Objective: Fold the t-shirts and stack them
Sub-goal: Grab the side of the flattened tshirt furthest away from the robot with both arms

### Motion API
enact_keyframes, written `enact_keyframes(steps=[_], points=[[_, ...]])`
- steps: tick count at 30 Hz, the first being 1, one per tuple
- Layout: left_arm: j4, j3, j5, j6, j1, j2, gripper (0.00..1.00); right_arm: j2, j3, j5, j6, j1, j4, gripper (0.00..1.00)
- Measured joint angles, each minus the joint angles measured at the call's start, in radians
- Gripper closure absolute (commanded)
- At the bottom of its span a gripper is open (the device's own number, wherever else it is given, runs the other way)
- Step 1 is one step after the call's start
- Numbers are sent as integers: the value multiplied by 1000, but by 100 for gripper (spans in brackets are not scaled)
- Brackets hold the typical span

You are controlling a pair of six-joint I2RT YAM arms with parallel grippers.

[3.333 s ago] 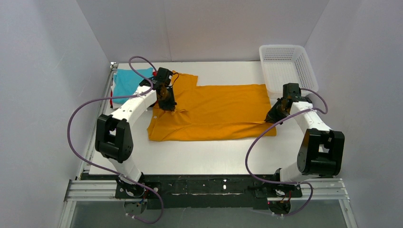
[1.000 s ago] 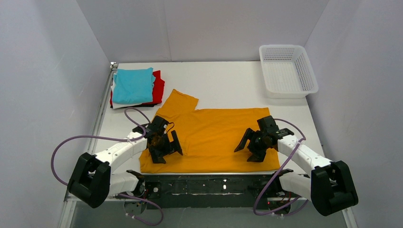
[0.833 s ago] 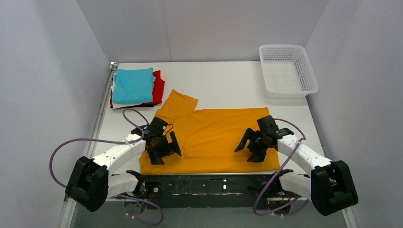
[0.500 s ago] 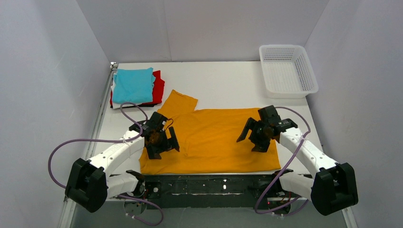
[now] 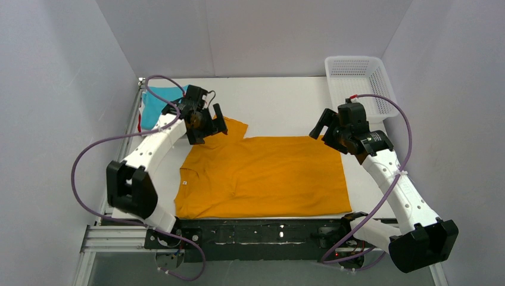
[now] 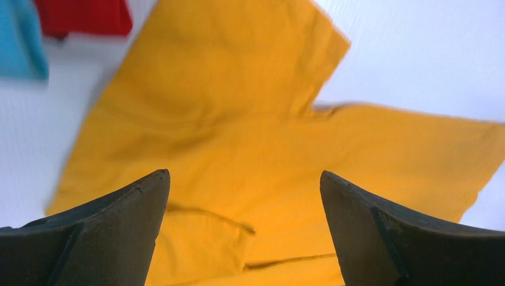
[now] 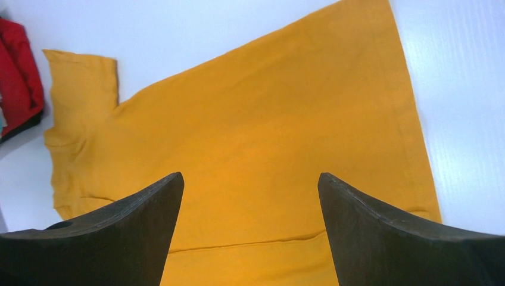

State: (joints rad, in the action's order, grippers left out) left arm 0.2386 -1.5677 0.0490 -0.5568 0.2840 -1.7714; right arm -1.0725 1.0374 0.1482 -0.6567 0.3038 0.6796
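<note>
The mustard-orange t-shirt point(image 5: 262, 176) lay flat at the table's centre, whole only in the top view, which alone showed the white basket point(image 5: 357, 83) at 1 o'clock. The folded stack point(image 5: 153, 104) (turquoise on top) lay at 10 o'clock, partly behind the left arm point(image 5: 152, 146). The left gripper point(image 5: 208, 127) and the right gripper point(image 5: 329, 136) hovered over the shirt's far edge, fingers spread, empty.

Left arm point(image 5: 156, 140), right arm point(image 5: 396, 176) at long forward reach; left gripper point(image 5: 205, 122), right gripper point(image 5: 326, 132) wide-jawed, apparently empty.
</note>
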Motion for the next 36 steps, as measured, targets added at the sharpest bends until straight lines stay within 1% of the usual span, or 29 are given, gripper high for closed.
enact_keyframes(steps=[4, 7, 9, 10, 11, 13, 22, 25, 28, 29, 32, 34, 35, 36], points=[[65, -391, 0, 98, -27, -347, 2, 7, -48, -1, 24, -19, 3, 10], [103, -640, -19, 154, -34, -564, 2, 9, -86, -5, 34, -31, 3, 10], [119, -725, -29, 174, -38, -655, 0, 8, -101, -14, 36, -37, 9, 11], [126, -747, -34, 183, -39, -691, 0, 8, -103, -19, 37, -40, 16, 11], [127, -752, -39, 190, -41, -713, 5, 7, -104, -21, 38, -42, 21, 12], [127, -746, -43, 200, -45, -738, 9, 4, -104, -28, 45, -43, 22, 13], [121, -747, -72, 230, -50, -755, 19, -73, -104, -79, 59, -47, 29, 16], [113, -746, -80, 232, -50, -756, 20, -81, -104, -91, 58, -47, 29, 17], [109, -752, -85, 233, -50, -761, 29, -81, -104, -97, 58, -47, 28, 17], [111, -758, -89, 235, -50, -766, 34, -81, -104, -97, 59, -47, 28, 17], [113, -798, -102, 242, -50, -790, 53, -81, -105, -95, 59, -48, 29, 17], [111, -805, -109, 244, -50, -796, 63, -81, -105, -94, 59, -48, 29, 17], [111, -805, -109, 243, -50, -796, 71, -81, -106, -92, 59, -48, 29, 17], [110, -804, -109, 244, -50, -797, 82, -81, -107, -91, 59, -48, 29, 17]])
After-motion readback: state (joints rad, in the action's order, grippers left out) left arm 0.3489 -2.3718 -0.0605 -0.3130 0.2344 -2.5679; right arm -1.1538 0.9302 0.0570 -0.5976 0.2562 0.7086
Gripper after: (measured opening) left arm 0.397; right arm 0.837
